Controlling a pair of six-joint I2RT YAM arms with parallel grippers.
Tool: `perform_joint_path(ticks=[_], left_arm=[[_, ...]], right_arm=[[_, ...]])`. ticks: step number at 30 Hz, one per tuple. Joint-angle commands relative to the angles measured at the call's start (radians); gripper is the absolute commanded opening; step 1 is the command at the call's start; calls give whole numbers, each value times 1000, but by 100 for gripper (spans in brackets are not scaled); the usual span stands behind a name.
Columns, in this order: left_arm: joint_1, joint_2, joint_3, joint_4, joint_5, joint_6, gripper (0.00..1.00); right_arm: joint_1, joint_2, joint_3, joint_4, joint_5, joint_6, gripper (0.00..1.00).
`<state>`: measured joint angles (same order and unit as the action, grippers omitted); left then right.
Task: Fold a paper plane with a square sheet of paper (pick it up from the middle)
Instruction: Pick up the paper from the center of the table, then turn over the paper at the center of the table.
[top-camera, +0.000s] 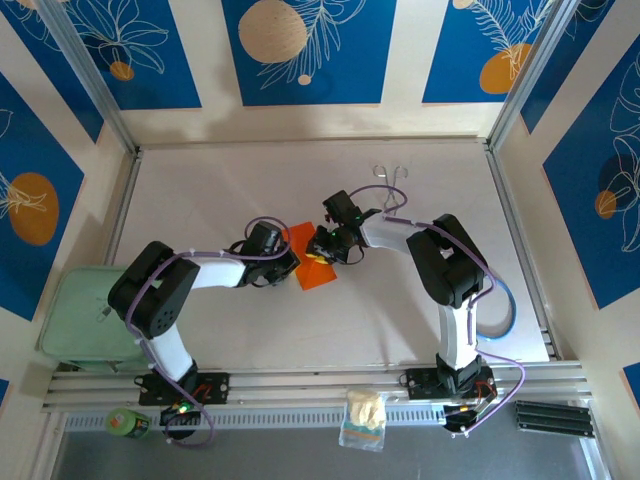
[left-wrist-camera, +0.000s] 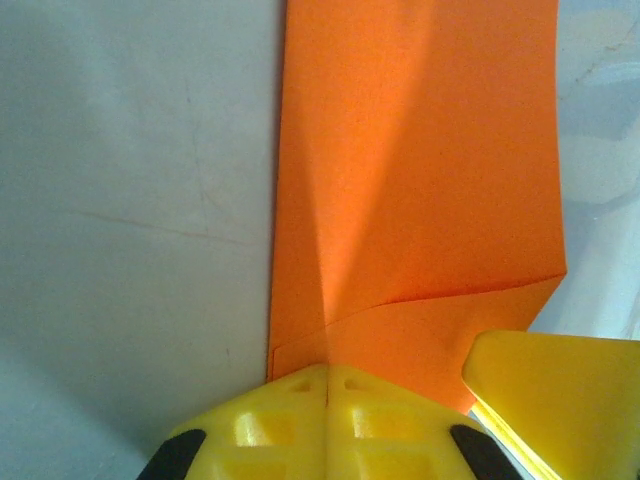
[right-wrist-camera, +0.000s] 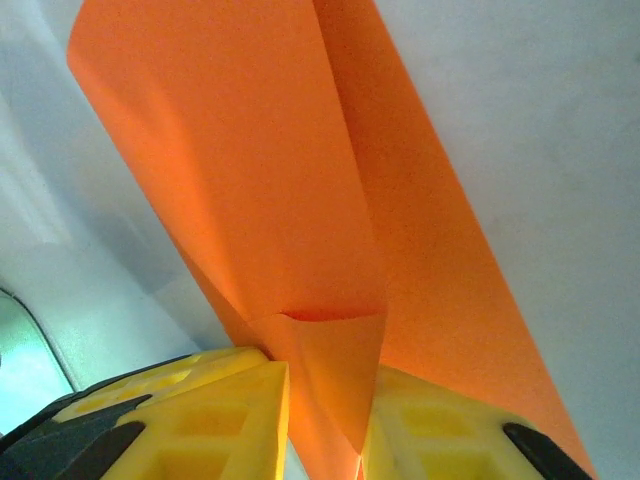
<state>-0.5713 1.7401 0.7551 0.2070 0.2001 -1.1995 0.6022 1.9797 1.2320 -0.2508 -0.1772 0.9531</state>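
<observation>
The orange sheet (top-camera: 312, 262) lies mid-table, between the two arms, partly folded and with part of it raised off the table (top-camera: 230, 190). In the right wrist view it (right-wrist-camera: 250, 170) rises in two creased panels that meet in a narrow fold running down between the yellow fingers (right-wrist-camera: 200, 420). The right gripper (right-wrist-camera: 325, 425) is part open around that fold, paper against both fingers. In the overhead view, this gripper (top-camera: 325, 250) is over the sheet's right side.

The left gripper (left-wrist-camera: 326, 400) comes in from the left, its fingers pressed tight together with no gap, the tips at the sheet's (left-wrist-camera: 420, 180) near edge. Whether paper is nipped between them or only lies under them cannot be told. One finger of the other gripper shows just beside it on the paper.

Metal tongs (top-camera: 392, 185) lie well apart toward the far right of the table. A pale green bin (top-camera: 70, 315) sits off its left edge, and a small clear bag (top-camera: 362, 420) rests on the near rail between the arm bases.
</observation>
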Motion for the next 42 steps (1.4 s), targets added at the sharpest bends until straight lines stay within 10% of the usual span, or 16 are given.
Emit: perform_joint_path(ticks=[1, 13, 29, 35, 42], left_arm=[[10, 5, -34, -75, -34, -5, 6], [76, -91, -26, -69, 21, 41, 14], [155, -398, -204, 282, 335, 21, 93], [130, -382, -199, 393, 353, -29, 94], [128, -310, -183, 567, 371, -92, 72]], right_arm=[[5, -23, -20, 12, -38, -25, 24], [5, -64, -46, 75, -34, -59, 8], [-89, -196, -116, 455, -322, 128, 6], [-102, -186, -120, 552, -395, 205, 6], [-108, -198, -138, 574, -417, 210, 7]])
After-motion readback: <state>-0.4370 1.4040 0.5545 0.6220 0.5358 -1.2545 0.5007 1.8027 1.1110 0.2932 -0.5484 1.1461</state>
